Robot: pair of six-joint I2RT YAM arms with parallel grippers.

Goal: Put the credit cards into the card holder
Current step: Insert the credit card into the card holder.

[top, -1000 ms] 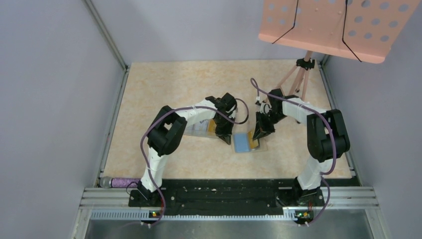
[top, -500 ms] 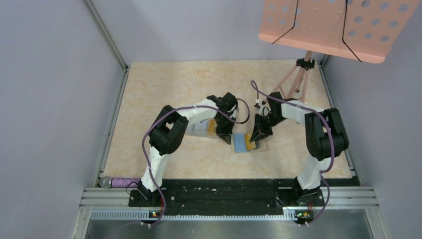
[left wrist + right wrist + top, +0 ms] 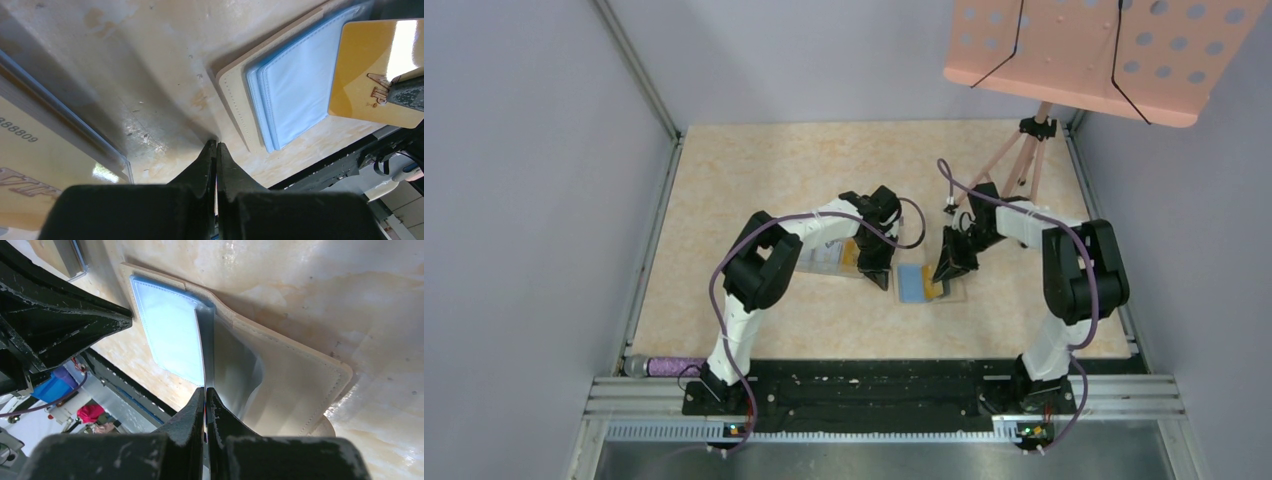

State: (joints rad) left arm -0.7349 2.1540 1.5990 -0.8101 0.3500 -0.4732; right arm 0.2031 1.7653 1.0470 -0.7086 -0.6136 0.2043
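Above the open card holder [image 3: 290,95], the right gripper [image 3: 205,390] clamps a yellow card [image 3: 370,65] marked "VIP". The left gripper [image 3: 216,145] is closed and empty.

The table [image 3: 754,170] has a pale peach, marbled top. Around its middle, the card holder [image 3: 912,285] lies open and flat, blue-grey lining up. Near it on the left sits a clear case [image 3: 824,262] with yellow-orange cards [image 3: 30,155] inside. A pink tripod [image 3: 1026,165] stands at the far right corner.

pink perforated stand [image 3: 1084,55] at far right corner; purple tube [image 3: 664,366] by near-left rail
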